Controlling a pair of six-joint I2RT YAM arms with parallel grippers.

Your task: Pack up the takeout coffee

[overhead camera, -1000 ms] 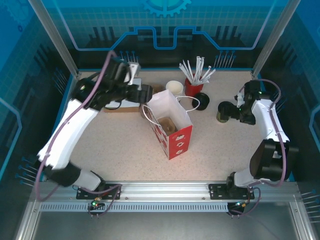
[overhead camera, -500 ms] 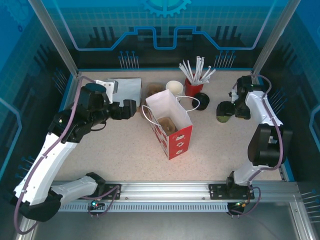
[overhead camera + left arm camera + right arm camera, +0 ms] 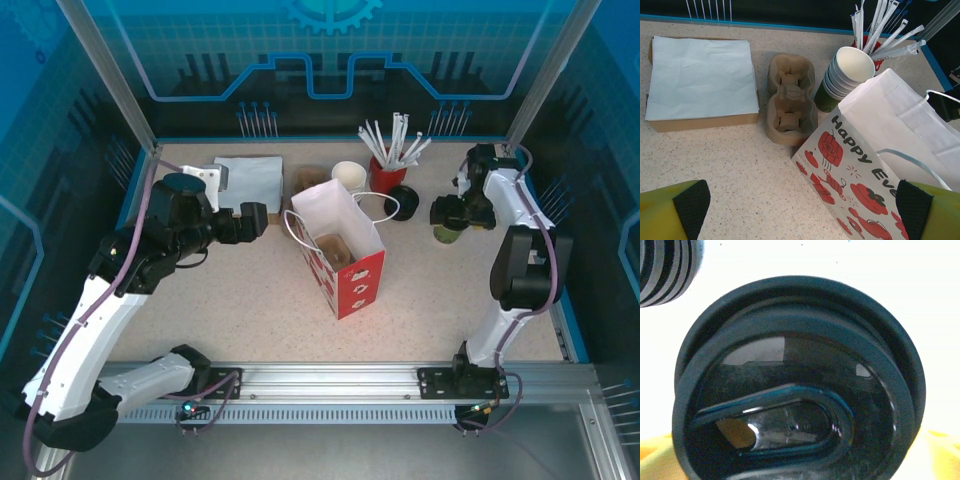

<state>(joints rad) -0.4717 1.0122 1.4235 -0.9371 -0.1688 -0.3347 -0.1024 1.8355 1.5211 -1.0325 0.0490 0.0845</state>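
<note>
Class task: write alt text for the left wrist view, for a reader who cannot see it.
A white paper bag with red print stands at right on a table. Beyond it sit a cardboard cup carrier, a stack of paper cups and, at left, white napkins.

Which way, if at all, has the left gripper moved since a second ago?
Yes. The left gripper drew back from the napkins toward the near edge, left of the bag.

The left arm bends inward, the left pincer gaping toward 3 o'clock. The right arm folds steeply, the right pincer spread wide toward 9 o'clock.
</note>
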